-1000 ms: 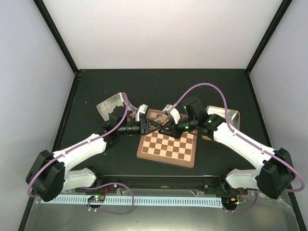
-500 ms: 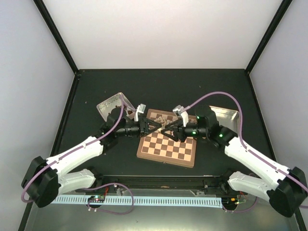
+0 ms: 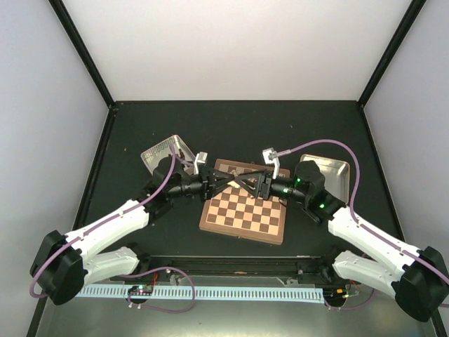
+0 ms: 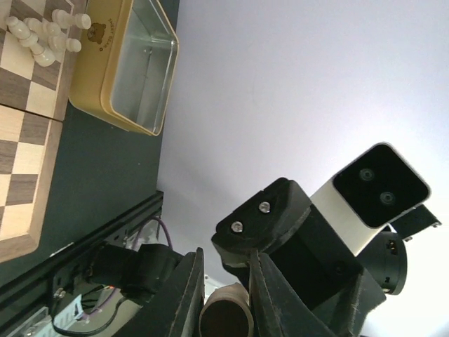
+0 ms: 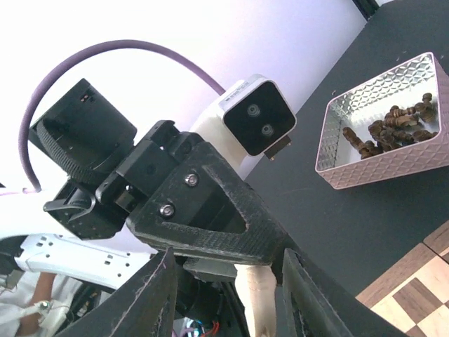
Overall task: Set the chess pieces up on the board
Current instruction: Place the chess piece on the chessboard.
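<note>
both arms angled inward, left gripper (image 3: 230, 182) pinched tight, right gripper (image 3: 247, 183) wide apart, tip to tip

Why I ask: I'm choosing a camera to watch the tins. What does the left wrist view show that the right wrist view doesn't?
Left wrist only: the gold tin, seemingly empty, and cream chess pieces clustered on the board. Right wrist only: the silver tin holding dark pieces. Both: the board and the one pale piece gripped by the left end effector.
</note>
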Available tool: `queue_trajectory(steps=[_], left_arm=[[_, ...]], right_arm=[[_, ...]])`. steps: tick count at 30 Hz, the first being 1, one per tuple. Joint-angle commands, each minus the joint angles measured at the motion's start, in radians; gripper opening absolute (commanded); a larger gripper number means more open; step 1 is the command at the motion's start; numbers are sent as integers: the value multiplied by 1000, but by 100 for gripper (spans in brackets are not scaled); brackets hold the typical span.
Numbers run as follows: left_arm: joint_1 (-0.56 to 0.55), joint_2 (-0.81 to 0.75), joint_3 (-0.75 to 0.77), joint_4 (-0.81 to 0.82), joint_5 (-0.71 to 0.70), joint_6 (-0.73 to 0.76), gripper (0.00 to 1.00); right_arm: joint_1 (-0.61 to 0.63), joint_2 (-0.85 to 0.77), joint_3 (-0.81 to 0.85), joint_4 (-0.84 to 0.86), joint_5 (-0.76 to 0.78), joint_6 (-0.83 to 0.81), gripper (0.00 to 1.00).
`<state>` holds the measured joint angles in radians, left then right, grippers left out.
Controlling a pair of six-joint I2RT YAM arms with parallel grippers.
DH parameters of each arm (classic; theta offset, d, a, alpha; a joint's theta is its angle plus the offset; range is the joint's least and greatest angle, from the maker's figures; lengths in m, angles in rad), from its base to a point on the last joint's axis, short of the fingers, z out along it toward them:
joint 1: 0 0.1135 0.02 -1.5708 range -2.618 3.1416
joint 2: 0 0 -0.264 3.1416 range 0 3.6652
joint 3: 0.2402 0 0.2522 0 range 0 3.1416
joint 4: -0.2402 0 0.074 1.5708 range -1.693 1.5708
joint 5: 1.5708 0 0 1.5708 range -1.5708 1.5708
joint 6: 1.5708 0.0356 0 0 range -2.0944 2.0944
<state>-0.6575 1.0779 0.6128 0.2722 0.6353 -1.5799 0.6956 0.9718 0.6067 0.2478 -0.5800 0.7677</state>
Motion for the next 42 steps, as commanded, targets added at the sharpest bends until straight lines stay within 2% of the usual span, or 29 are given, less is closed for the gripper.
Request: queue_trajectory(steps=[1,7,14,22,25,26,29,32,38,42], left_arm=[[-7,-8,1,76,-35,-100,7],[-8,-8,5,80,-49,-118,6],[-9,3,3,94,-46,-126,6],[-17,-1,-1,72,-64,-93,8],[-17,-14,19,-9,-91,-26,22],[-17,-24,34,-77,-112,15,30],[-9,-62,64,-266,-212,153,62],[11,-104,53,-361,-323,278,78],[49,-172,87,-499,-571,648,92],[54,-200,109,-523,-661,901,94]], right_arm=[[4,19,-20,90,31,105,43],[6,22,-46,54,34,120,40],[8,33,-38,78,45,152,19],[8,66,-29,117,-6,216,2],[8,54,-2,26,18,205,1],[8,50,16,-27,36,189,1],[4,54,105,-265,120,110,1],[-6,88,201,-494,220,10,1],[-74,189,351,-802,385,-133,1],[-120,291,471,-989,548,-226,1]])
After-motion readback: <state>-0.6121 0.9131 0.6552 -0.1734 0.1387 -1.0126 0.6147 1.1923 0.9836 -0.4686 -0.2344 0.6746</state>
